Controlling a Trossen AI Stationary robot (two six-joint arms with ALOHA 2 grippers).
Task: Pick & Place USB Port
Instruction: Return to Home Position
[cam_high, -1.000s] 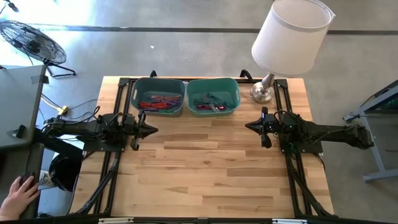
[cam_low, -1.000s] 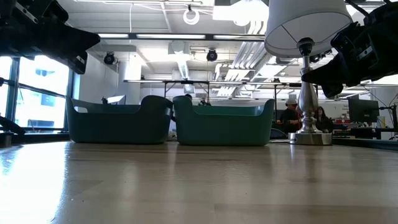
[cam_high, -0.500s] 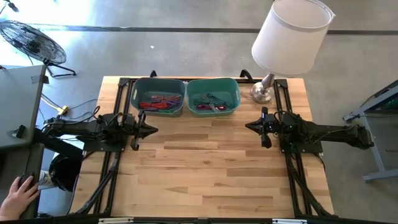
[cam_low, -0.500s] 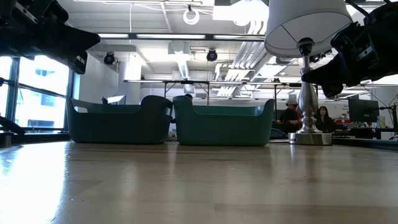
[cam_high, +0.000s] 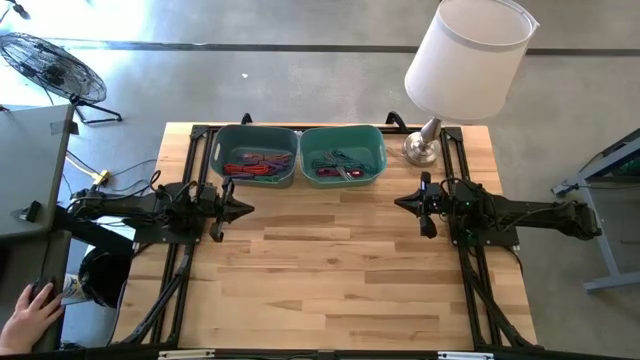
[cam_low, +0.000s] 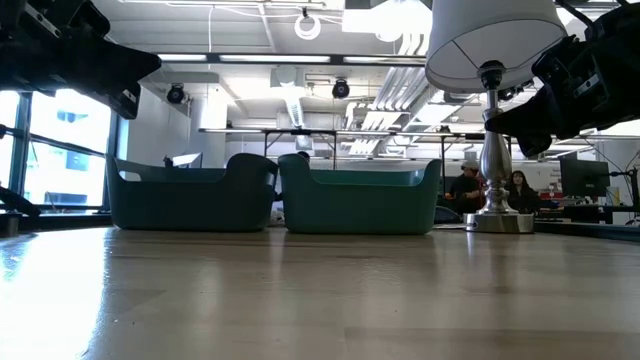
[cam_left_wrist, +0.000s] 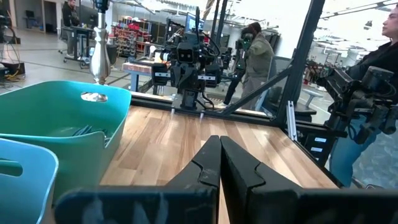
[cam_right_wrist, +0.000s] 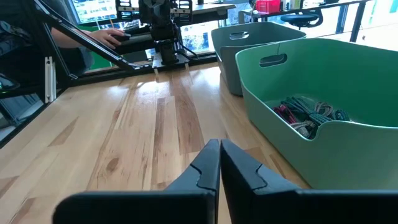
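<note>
2 bins: blue bin (cam_high: 217, 156), green bin (cam_high: 382, 153). 2 grippers: left gripper (cam_high: 248, 209), right gripper (cam_high: 399, 203). 1 lamp (cam_high: 468, 60). 1 fan (cam_high: 50, 65). 1 bench (cam_high: 330, 270). 1 person's hand (cam_high: 28, 305). Tangled cables (cam_high: 258, 163) in both bins, count can't tell.

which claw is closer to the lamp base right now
Right. The right claw sits a short way from the lamp base, on the same side of the table. The left claw is across the table, near the opposite side.
</note>
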